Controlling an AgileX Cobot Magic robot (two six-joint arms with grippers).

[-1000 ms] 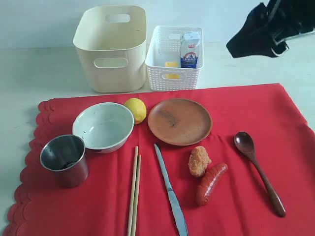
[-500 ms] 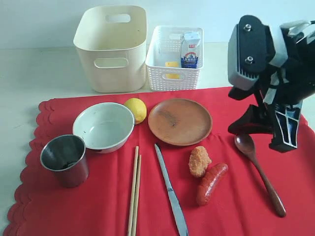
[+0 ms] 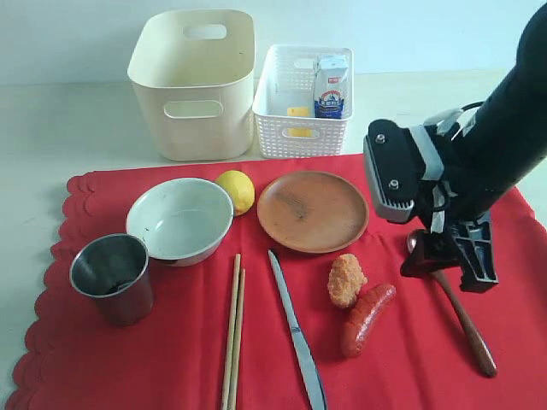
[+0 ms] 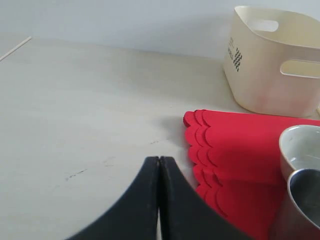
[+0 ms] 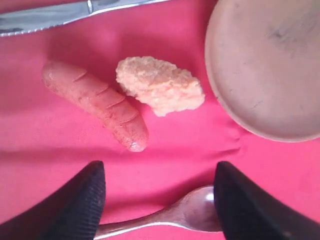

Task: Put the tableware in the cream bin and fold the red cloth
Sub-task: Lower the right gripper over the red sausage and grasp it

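On the red cloth (image 3: pixel 171 359) lie the white bowl (image 3: pixel 179 219), steel cup (image 3: pixel 113 278), brown plate (image 3: pixel 312 211), chopsticks (image 3: pixel 232 333), knife (image 3: pixel 297 337) and dark wooden spoon (image 3: pixel 466 329). The cream bin (image 3: pixel 195 81) stands behind the cloth. My right gripper (image 3: pixel 449 260) hangs open low over the spoon's bowl end. In the right wrist view, the spoon (image 5: pixel 185 215) lies between the open fingers of the right gripper (image 5: pixel 157 200). My left gripper (image 4: pixel 159 160) is shut and empty over bare table beside the cloth's scalloped edge (image 4: pixel 200 150), outside the exterior view.
A lemon (image 3: pixel 236 190) sits between bowl and plate. A nugget (image 3: pixel 345 280) and sausage (image 3: pixel 367 318) lie just left of the spoon. The white perforated basket (image 3: pixel 302 128) beside the cream bin holds a milk carton (image 3: pixel 330 87) and a yellow piece (image 3: pixel 297 113).
The right arm has come down from the upper right corner to just over the spoon's bowl end, jaws open. Nothing on the cloth has moved.
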